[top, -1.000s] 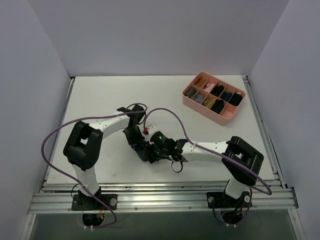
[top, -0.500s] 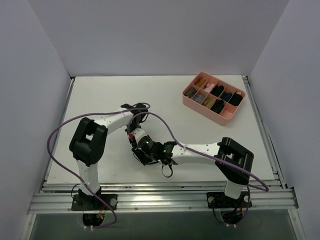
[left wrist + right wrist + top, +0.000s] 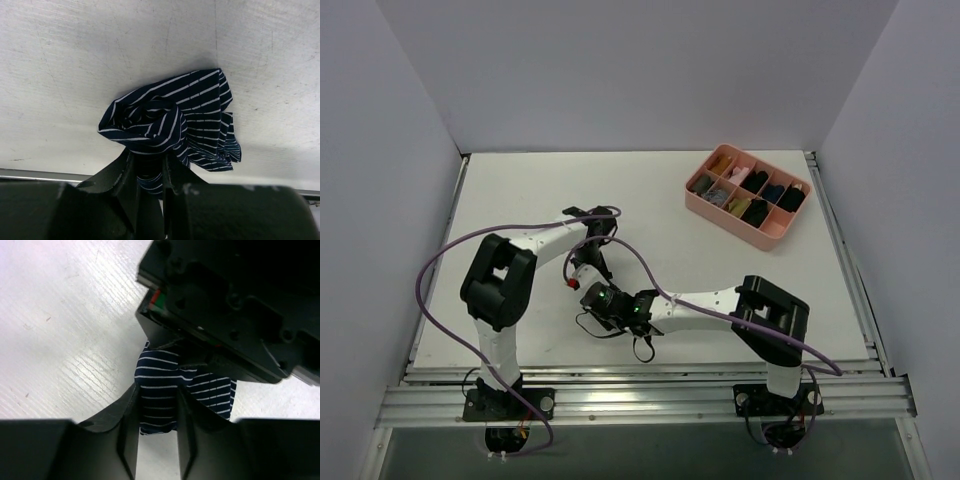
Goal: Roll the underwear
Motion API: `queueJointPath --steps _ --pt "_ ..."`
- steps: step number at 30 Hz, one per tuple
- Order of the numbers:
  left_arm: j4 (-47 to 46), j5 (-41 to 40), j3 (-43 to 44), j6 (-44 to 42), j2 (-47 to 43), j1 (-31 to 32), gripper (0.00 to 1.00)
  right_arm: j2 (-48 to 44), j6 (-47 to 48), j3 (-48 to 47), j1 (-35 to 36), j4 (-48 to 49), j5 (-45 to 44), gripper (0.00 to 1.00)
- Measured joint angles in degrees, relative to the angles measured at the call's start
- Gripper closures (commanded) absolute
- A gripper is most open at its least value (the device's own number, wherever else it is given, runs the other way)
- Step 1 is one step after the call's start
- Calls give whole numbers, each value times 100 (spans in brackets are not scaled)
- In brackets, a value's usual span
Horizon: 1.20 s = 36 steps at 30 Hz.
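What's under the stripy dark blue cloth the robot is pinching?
White table shows around the bunched navy pinstriped underwear, which the left gripper and right gripper both pinch. The spot directly beneath is covered by its folds, so it cannot be seen.

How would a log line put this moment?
left pincer: shut on underwear | right pincer: shut on underwear | underwear: bunched, partly rolled

Plain pale grey walls (image 3: 620, 70) enclose a white counter (image 3: 520, 190) on three sides; an aluminium rail (image 3: 640, 400) runs along its near edge.
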State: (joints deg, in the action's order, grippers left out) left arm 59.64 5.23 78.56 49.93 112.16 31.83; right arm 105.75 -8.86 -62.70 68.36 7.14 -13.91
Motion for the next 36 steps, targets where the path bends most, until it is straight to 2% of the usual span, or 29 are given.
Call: queueJointPath --steps 1,4,5,6,8,11,16,24,29,36 --pt "2 0 -7 0 0 0 94 2 -13 0 4 2 -48 91" --pt "-129 15 -208 44 -136 -22 84 -17 -251 103 -7 151 -101 98" --pt "-247 44 -350 81 -256 -52 73 -68 -380 247 -24 319 -76 99" --pt "-422 90 -542 116 -417 -101 66 -142 -522 426 -61 544 11 100" --pt "-769 210 -984 254 -754 -216 58 -337 -841 876 -203 1113 315 100" --pt "-1143 326 -1591 455 -1246 -407 50 -544 -1370 1563 -474 2133 1005 100" --pt "-1110 205 -1908 645 -1810 -573 43 -459 -2177 2374 -957 3781 2201 100" --pt "-601 -404 -1788 632 -2284 -645 39 125 -3296 3198 -1475 6039 3163 100" --pt "-737 -487 -1910 575 -2465 -645 38 459 -3617 3375 -1639 6787 3464 100" --pt "-1510 -221 -2293 531 -2865 -643 37 782 -3877 3491 -1781 7473 3718 99"
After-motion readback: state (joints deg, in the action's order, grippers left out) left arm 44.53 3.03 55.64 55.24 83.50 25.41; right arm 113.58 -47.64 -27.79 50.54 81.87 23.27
